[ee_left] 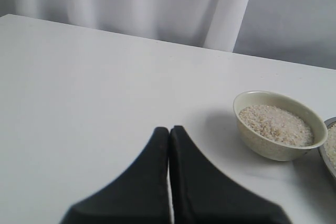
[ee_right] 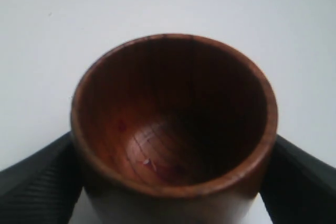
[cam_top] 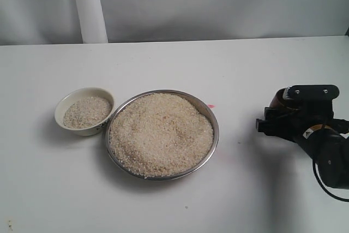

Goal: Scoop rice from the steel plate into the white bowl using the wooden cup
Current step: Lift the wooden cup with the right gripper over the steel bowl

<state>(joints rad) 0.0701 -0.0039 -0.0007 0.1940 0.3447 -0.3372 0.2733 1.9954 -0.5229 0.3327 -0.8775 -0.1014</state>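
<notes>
The steel plate [cam_top: 216,130] sits mid-table, heaped with rice [cam_top: 161,132]. Touching its left rim is the white bowl [cam_top: 64,106], partly filled with rice; the left wrist view shows this bowl [ee_left: 273,149] too. At the right, the wooden cup [cam_top: 276,99] stands on the table between my right gripper's [cam_top: 290,112] fingers. In the right wrist view the cup [ee_right: 173,114] is almost empty, with a grain or two at its bottom, and black fingers [ee_right: 37,182] press both of its sides. My left gripper [ee_left: 169,130] is shut and holds nothing, left of the bowl.
A white post [cam_top: 89,6] stands at the back left against a grey curtain. A small pink mark [cam_top: 211,106] lies on the white table just right of the plate.
</notes>
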